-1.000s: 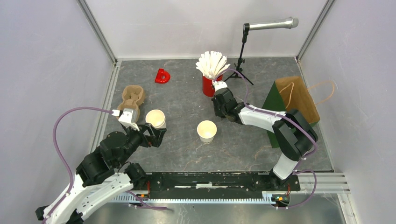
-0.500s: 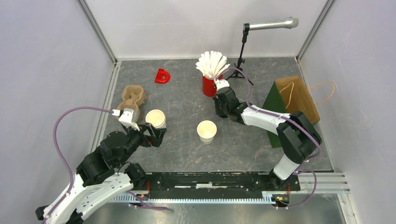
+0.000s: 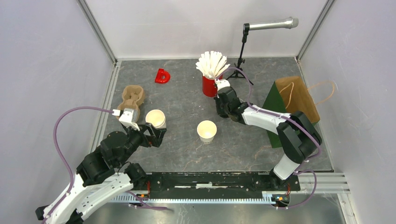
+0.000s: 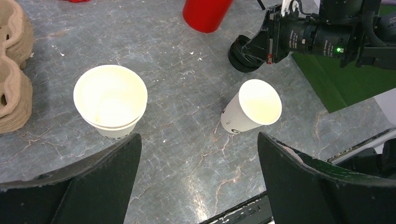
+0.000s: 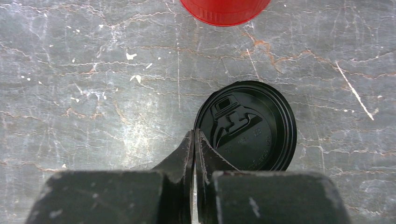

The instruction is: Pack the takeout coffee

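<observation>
Two white paper cups stand open and without lids on the grey table: one at the left (image 3: 155, 118) (image 4: 110, 100), one in the middle (image 3: 206, 131) (image 4: 252, 111). My left gripper (image 3: 156, 135) (image 4: 198, 137) is open and empty, high over the table just near of the left cup. My right gripper (image 3: 218, 112) (image 5: 194, 135) is shut on the left rim of a round black lid (image 5: 252, 126) (image 4: 242, 52), close to the red cup. The lid looks thick in the left wrist view, perhaps two stacked. In the top view the gripper hides it.
A red cup of white sticks (image 3: 210, 86) stands just behind the right gripper. A brown pulp carrier (image 3: 131, 97) lies at the far left, a red D-shaped piece (image 3: 162, 76) behind it. A microphone stand (image 3: 242, 51) is at the back; a brown paper bag (image 3: 296, 98) lies at the right.
My right gripper has shifted slightly away and to the right, still closed at the lid. The left arm and both cups have not moved.
</observation>
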